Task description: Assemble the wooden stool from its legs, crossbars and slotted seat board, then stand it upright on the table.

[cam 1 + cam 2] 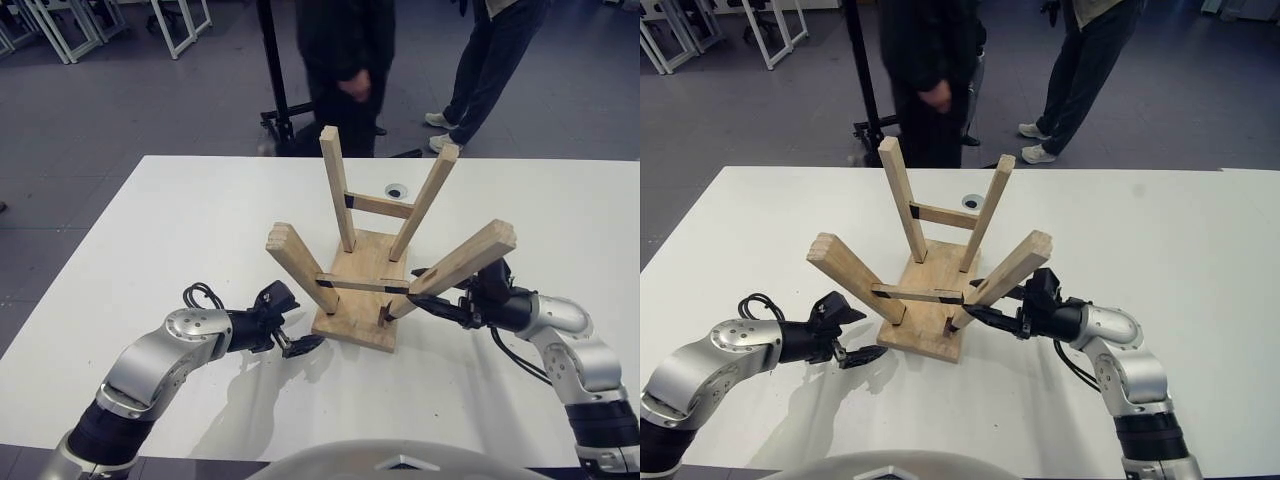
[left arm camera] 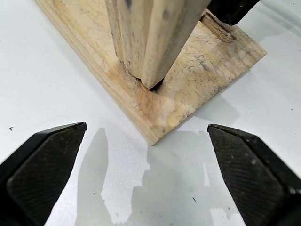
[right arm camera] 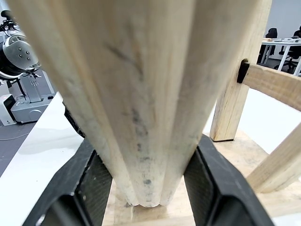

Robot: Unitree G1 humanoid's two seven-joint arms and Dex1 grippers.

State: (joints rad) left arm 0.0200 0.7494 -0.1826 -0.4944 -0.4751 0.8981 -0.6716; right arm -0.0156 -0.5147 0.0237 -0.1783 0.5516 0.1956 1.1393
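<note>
The wooden stool lies upside down on the white table (image 1: pixel 150 250), its seat board (image 1: pixel 368 262) flat and its legs pointing up and splaying outward. One crossbar (image 1: pixel 378 205) joins the far legs; another (image 1: pixel 360 285) joins the near ones. My right gripper (image 1: pixel 425 290) is shut on the near right leg (image 1: pixel 460 262) around its middle; in the right wrist view both pads (image 3: pixel 89 188) press that leg (image 3: pixel 141 94). My left gripper (image 1: pixel 295 325) is open just off the board's near left corner (image 2: pixel 197 89), close to the near left leg (image 1: pixel 295 262), touching nothing.
A round cable hole (image 1: pixel 396 189) sits in the table behind the stool. Two people stand beyond the far edge beside a black stand (image 1: pixel 270 70). Bare table surface lies to the left, right and front of the stool.
</note>
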